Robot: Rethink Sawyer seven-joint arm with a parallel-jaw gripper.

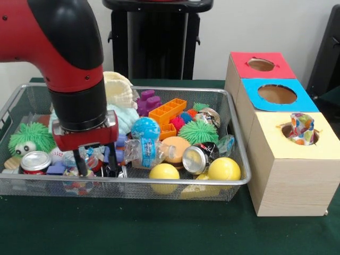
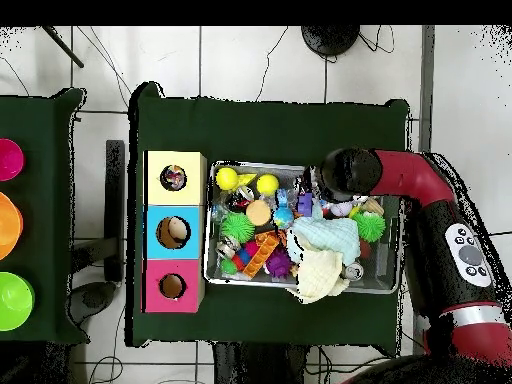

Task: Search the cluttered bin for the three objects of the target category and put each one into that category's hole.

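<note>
The silver wire-mesh bin (image 1: pixel 159 182) is full of toys. My gripper (image 1: pixel 96 161) is at its front left, lowered into the clutter. Its two black fingers (image 1: pixel 81 162) stand apart, open, with nothing clearly held between them. One white polka-dot cloth (image 1: pixel 301 127) sticks up out of the round hole (image 1: pixel 286 130) of the yellow-topped box (image 1: pixel 287 170). I cannot make out any other polka-dot cloth in the bin. In the overhead view the arm (image 2: pixel 400 172) reaches over the bin (image 2: pixel 300 285) and covers the gripper. The yellow box's hole (image 2: pixel 173 178) has something in it.
Beside the yellow box stand the blue-topped box (image 1: pixel 276 94) and the red-topped box (image 1: pixel 260 65). The bin holds a mint-green waffle cloth (image 1: pixel 125 118), a cream waffle cloth (image 1: pixel 120 87), two yellow balls (image 1: pixel 223 169), green spiky toys (image 1: pixel 31 137), cans (image 1: pixel 35 162) and orange bricks (image 1: pixel 167 111).
</note>
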